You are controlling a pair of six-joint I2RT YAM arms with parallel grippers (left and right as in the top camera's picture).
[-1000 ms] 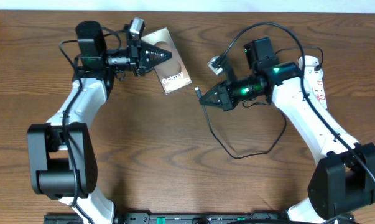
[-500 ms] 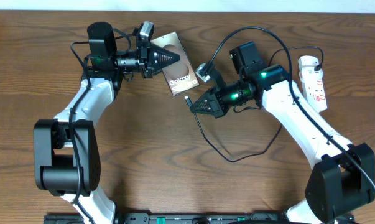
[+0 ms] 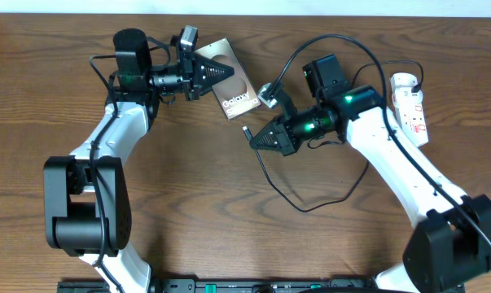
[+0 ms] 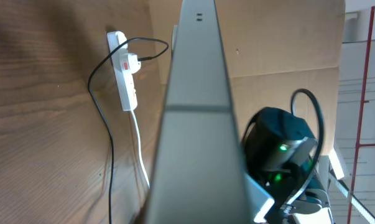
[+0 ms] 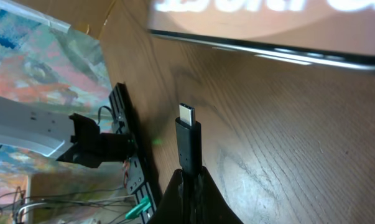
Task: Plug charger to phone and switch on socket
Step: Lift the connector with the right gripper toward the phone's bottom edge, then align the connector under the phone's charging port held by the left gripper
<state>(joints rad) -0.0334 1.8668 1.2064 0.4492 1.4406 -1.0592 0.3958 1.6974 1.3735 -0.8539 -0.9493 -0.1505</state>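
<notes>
The phone (image 3: 231, 81) shows its brownish screen with white Galaxy lettering at the top middle of the overhead view. My left gripper (image 3: 215, 72) is shut on its upper left end. In the left wrist view the phone (image 4: 196, 124) is edge-on and hides my fingers. My right gripper (image 3: 258, 138) is shut on the charger's black plug tip (image 3: 247, 131), which sits a short way below the phone's lower end. In the right wrist view the plug tip (image 5: 188, 138) points up at the phone's edge (image 5: 268, 43), with a gap between. The socket (image 3: 411, 104) lies at the far right.
The charger's thin black cable (image 3: 310, 205) loops across the table below my right arm and runs up to the socket. In the left wrist view the socket (image 4: 126, 81) carries a plugged-in adapter with a red mark, and its white lead (image 4: 140, 155) trails towards the camera.
Over the last second my left gripper carried the phone to the right. My right gripper moved left with the plug tip, closing on the phone's lower end. Little moved in the last half second.
</notes>
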